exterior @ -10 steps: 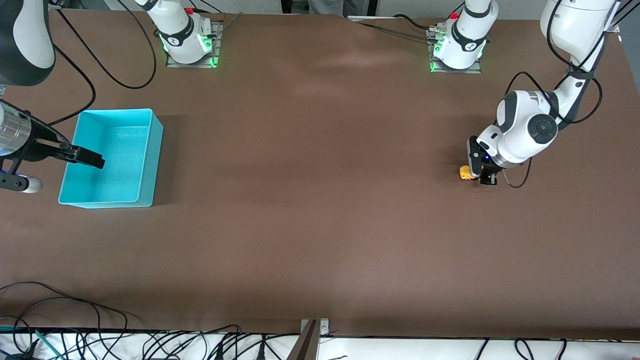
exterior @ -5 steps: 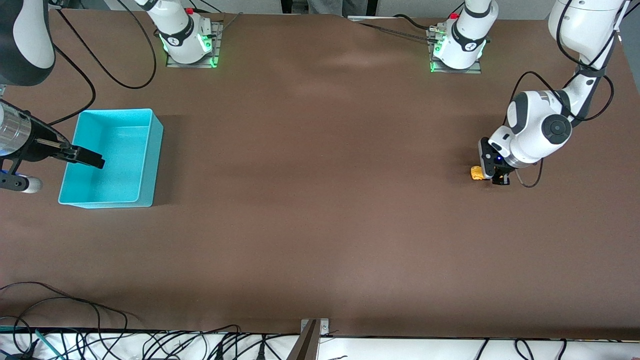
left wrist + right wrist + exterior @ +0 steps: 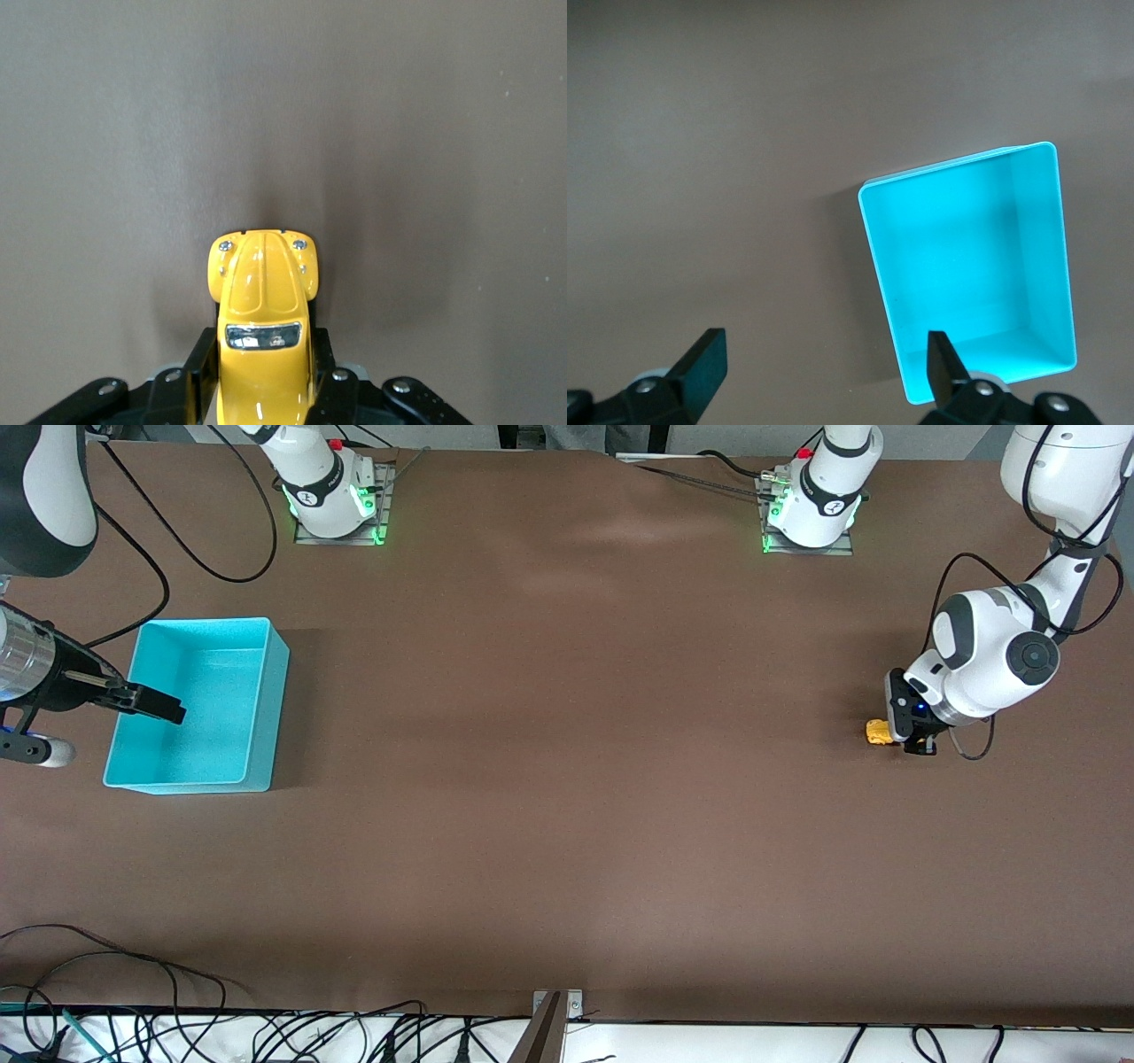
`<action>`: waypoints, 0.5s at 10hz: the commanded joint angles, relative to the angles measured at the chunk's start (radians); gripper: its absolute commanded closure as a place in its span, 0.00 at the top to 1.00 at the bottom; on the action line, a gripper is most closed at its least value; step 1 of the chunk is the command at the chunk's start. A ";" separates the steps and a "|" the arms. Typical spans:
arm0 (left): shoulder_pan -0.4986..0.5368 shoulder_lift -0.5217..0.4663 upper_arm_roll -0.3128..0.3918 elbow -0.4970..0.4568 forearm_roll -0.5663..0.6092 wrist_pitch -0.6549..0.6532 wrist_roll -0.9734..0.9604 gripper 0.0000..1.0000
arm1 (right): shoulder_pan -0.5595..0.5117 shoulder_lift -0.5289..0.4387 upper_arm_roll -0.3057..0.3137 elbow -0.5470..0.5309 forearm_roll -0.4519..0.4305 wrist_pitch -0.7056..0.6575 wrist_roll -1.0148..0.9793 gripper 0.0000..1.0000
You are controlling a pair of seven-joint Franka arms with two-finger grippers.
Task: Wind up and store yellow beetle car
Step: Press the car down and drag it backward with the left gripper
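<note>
The yellow beetle car (image 3: 877, 732) is on the brown table at the left arm's end, and it fills the lower middle of the left wrist view (image 3: 262, 310). My left gripper (image 3: 912, 740) is shut on the car, its black fingers (image 3: 197, 372) pressing both sides of the body, the nose pointing away from the wrist. The turquoise bin (image 3: 197, 705) stands empty at the right arm's end, also in the right wrist view (image 3: 970, 266). My right gripper (image 3: 159, 707) is open and empty over the bin's rim, waiting.
The arm bases (image 3: 332, 491) stand along the table's edge farthest from the front camera. Cables (image 3: 133, 992) lie along the nearest edge. The wide brown table surface (image 3: 567, 762) stretches between the car and the bin.
My left gripper has dragged the yellow beetle car along the table toward the left arm's end, away from the bin. The right arm has not moved.
</note>
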 commanded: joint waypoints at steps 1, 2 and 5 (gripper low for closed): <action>0.008 0.111 0.005 0.059 0.001 0.035 0.027 0.00 | -0.001 0.007 -0.001 0.018 -0.009 -0.019 0.045 1.00; 0.007 0.111 0.005 0.059 -0.017 0.035 0.022 0.00 | 0.000 0.007 0.001 0.011 -0.009 -0.021 0.106 1.00; 0.007 0.109 0.005 0.059 -0.056 0.035 0.020 0.00 | 0.000 0.008 0.001 0.011 -0.011 -0.016 0.109 1.00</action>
